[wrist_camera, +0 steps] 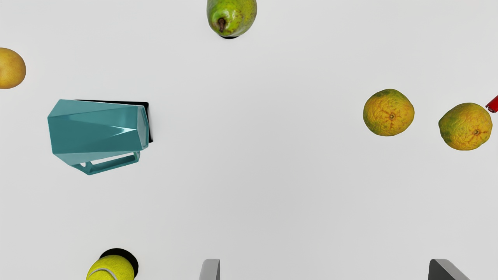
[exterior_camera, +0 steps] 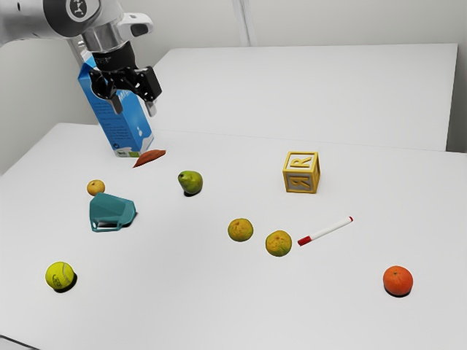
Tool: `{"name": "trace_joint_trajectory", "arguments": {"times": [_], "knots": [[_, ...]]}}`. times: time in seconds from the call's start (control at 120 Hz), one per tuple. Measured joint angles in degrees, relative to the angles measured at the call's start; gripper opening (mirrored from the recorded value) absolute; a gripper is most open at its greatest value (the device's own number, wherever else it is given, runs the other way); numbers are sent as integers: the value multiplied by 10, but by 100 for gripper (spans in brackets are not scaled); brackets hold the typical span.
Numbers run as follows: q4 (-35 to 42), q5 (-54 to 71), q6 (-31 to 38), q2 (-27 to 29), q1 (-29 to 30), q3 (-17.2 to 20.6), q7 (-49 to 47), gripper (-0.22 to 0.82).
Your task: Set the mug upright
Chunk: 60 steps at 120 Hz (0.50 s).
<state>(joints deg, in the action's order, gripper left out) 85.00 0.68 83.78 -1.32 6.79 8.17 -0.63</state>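
Fingers (wrist_camera: 210,270) stand open and empty, nearest the wrist camera. At the exterior view's eight o'clock the teal mug (exterior_camera: 111,208) lies sideways on the counter (exterior_camera: 219,313), probably stiff and slick; best gripped across its body.

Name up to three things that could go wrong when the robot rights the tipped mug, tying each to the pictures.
The teal mug lies on its side, so it might roll as the open gripper closes on it. Its handle sticks out and could spoil the grip. The small orange fruit close beside the mug may get knocked away.
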Motion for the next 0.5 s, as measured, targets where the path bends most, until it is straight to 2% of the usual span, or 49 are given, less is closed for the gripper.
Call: {"name": "trace_joint_trajectory", "arguments": {"times": [0.308, 0.5], "knots": [[19, 1, 0, 24, 0, -1, 0, 58], [36, 3, -2, 45, -1, -16, 3, 58]]}}
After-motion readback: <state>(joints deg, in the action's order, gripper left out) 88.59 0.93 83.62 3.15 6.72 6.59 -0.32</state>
